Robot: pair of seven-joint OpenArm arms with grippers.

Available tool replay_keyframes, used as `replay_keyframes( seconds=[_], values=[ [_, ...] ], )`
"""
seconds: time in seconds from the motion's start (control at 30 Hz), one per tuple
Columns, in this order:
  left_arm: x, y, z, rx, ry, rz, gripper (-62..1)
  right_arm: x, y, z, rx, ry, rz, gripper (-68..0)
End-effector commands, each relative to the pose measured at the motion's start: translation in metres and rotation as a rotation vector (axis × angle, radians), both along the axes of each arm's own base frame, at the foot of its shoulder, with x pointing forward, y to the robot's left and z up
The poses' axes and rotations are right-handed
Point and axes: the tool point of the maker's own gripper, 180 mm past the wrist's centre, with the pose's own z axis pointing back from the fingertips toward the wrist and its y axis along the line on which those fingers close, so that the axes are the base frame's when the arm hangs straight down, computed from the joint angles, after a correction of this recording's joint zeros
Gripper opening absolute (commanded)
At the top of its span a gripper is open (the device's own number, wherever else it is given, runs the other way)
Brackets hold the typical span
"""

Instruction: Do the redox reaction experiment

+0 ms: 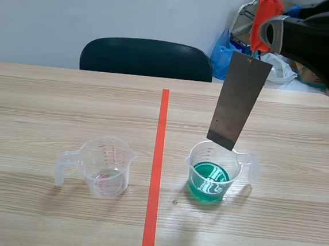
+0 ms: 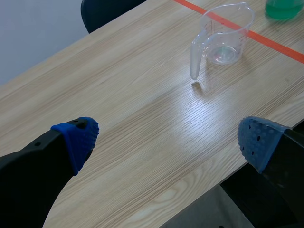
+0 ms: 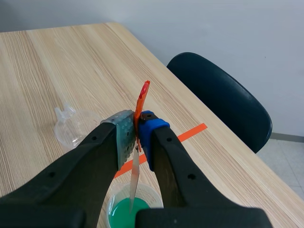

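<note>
Wood bench [image 1: 51, 101], right end effector [image 3: 137, 135] clamped on the metal strip [image 1: 237, 100] by its orange tab [image 1: 264, 22]. I'd lower it straight into the green cup [image 1: 208, 184] below, slowly.

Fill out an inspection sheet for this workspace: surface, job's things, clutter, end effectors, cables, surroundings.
Surface: wooden table, orange-red tape line down its middle.
Job's things: right beaker holding green liquid; left beaker nearly empty; metal sheet hanging tilted over the right beaker, lower edge near its rim.
Clutter: nothing seen.
End effectors: right end effector shut on the sheet's orange tab; left end effector open, over bare table.
Cables: nothing seen.
Surroundings: dark chair behind the table; blue bag beside it.
</note>
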Motion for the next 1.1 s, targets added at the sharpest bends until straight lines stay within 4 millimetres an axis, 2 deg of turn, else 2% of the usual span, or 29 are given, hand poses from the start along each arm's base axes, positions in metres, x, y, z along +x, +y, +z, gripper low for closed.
replay_keyframes(
  seconds=[0.0, 0.83, 1.07],
  values=[
    [0.001, -0.003, 0.005, -0.020, -0.021, -0.001, 1.4, -0.002, 0.002, 0.009, 0.005, -0.031, 0.019, -66.9],
    [0.001, -0.003, 0.005, -0.023, -0.021, -0.001, 1.4, -0.002, 0.002, 0.011, 0.005, -0.036, 0.020, -66.9],
    [0.001, -0.003, 0.005, -0.023, -0.021, -0.001, 1.4, -0.003, 0.018, 0.008, -0.009, -0.026, 0.071, -66.9]
  ],
)
